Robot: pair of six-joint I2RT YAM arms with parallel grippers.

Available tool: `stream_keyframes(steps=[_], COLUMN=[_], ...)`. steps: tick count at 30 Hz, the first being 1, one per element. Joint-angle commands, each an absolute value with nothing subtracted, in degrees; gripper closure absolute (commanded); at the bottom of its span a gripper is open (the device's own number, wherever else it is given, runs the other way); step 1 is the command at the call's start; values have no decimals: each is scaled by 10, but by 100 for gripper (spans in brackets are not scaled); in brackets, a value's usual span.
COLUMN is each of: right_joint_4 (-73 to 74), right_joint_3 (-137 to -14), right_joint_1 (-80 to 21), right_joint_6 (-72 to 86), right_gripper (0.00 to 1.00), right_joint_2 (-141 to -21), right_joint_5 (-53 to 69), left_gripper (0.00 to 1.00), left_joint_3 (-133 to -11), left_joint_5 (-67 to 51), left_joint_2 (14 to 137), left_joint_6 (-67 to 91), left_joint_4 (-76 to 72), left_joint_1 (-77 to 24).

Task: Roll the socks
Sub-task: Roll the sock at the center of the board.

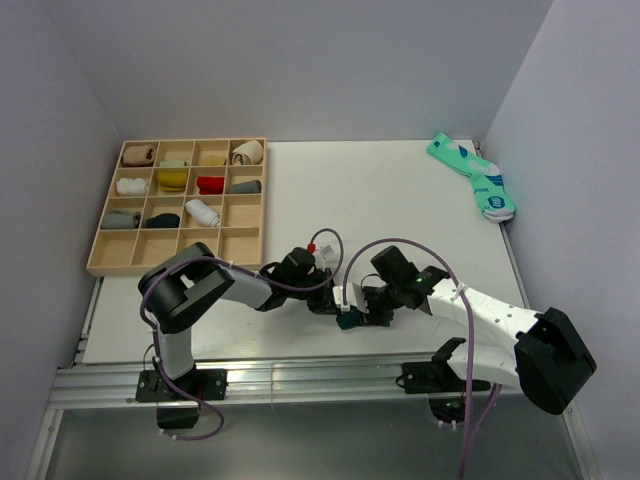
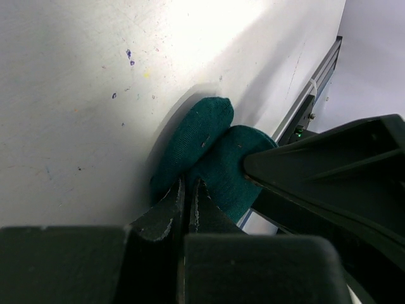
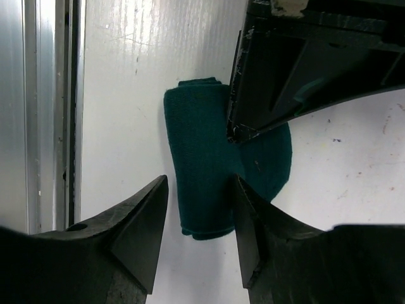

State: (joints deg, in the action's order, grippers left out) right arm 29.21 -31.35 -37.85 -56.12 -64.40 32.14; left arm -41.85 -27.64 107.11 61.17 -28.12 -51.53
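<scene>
Now the green sock (image 3: 202, 145) lies on the white bench (image 1: 400, 200), close to its near edge and beside the metal rail (image 3: 47, 126). It is folded into a short, thick bundle. Both arms meet over it.

The left gripper (image 2: 188, 187) has its jaws almost fully together, with only a thin slit between them, and they pinch the cloth at one end of the bundle. The right gripper (image 3: 199, 180) has its jaws apart. They stand on the two sides of one part of the bundle, and the cloth shows in the gap between them. Whether they touch it I cannot tell. In the right wrist view the left gripper comes in from the top and covers a part of the sock.

Close to the left arm, a wooden tray (image 1: 95, 255) sits at the far left side with rolled socks (image 1: 209, 184) in some of its compartments. A mint-green pair (image 1: 475, 180) lies flat near the far right corner
</scene>
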Motion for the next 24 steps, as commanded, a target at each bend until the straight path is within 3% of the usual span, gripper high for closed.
stream_keyframes(steps=[1, 5, 12, 16, 24], right_joint_4=[281, 279, 310, 341, 401], right_joint_3=[-309, -313, -356, -386, -439], right_joint_1=[-384, -385, -382, -359, -319], right_joint_6=[-554, -541, -512, -512, -496], right_gripper=[49, 54, 73, 74, 76], right_joint_2=[-663, -681, -772, -817, -903], right_joint_5=[320, 325, 322, 335, 350], left_gripper=[100, 100, 94, 87, 60], left_joint_3=[-410, -414, -411, -404, -353], left_joint_5=[-255, -259, -242, -228, -173], left_joint_2=[1101, 1105, 1081, 1065, 1015], left_joint_6=[584, 584, 578, 565, 563], left_joint_4=[-195, -194, -217, -227, -299], left_joint_1=[-515, -512, -506, -500, -489])
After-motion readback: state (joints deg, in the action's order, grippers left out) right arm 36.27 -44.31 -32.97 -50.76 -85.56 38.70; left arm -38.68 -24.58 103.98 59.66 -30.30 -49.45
